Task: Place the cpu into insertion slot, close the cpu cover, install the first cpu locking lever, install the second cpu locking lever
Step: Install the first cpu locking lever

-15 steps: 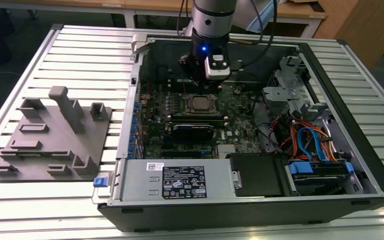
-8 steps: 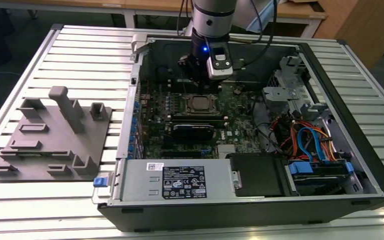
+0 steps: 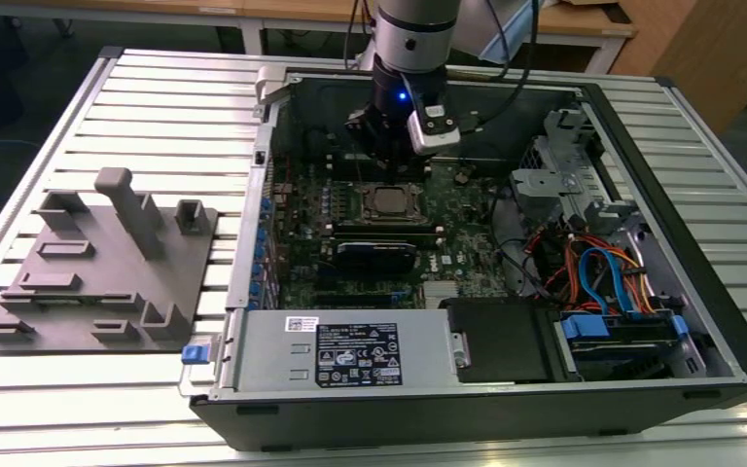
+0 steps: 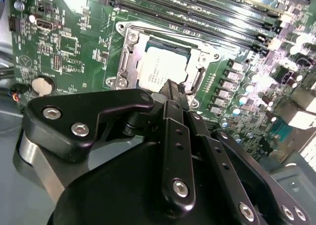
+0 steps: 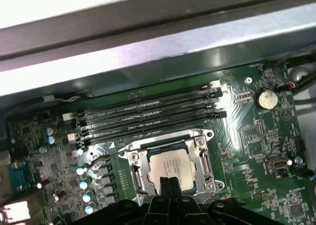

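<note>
The cpu (image 3: 385,201) lies flat in its socket on the green motherboard inside the open computer case; its silver-grey top also shows in both wrist views (image 4: 162,69) (image 5: 170,165). The cpu cover (image 5: 205,158), a silvery frame (image 4: 126,62), lies down around the chip. A thin wire lever (image 5: 106,157) runs off from one corner of the socket. My gripper (image 3: 393,167) hangs just above the socket's edge. Its black fingers are pressed together at the tips (image 4: 173,88) (image 5: 168,182), with nothing between them.
Long black memory slots (image 5: 148,116) lie beside the socket, close to the case wall (image 5: 148,52). In the exterior view, a grey fixture plate (image 3: 94,277) is at the left, a power supply (image 3: 335,355) at the front, and cables and drive bays (image 3: 607,277) at the right.
</note>
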`<state>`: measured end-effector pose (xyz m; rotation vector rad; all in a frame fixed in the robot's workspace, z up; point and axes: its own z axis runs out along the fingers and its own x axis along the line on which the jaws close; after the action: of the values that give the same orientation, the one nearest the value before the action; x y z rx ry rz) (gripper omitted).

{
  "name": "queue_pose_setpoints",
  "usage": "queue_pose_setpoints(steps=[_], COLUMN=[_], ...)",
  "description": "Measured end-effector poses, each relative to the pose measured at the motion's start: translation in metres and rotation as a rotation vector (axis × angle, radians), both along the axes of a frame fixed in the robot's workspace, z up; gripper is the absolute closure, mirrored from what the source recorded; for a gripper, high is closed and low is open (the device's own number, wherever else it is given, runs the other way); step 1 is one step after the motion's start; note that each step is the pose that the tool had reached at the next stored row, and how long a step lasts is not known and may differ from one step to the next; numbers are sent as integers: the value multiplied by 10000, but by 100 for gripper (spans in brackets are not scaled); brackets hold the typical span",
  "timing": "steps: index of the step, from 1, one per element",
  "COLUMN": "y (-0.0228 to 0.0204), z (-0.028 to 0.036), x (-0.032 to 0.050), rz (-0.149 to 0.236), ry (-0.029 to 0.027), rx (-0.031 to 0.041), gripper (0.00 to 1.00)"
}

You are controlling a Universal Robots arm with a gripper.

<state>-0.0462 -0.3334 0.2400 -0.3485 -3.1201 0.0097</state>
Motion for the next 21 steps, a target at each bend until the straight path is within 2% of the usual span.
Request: queue_pose_setpoints(steps=[10, 21], y=[0, 0], z=[0, 0], x=[0, 0], rz=[1203, 1236], ry=[0, 0], rx=[0, 0], gripper=[90, 90])
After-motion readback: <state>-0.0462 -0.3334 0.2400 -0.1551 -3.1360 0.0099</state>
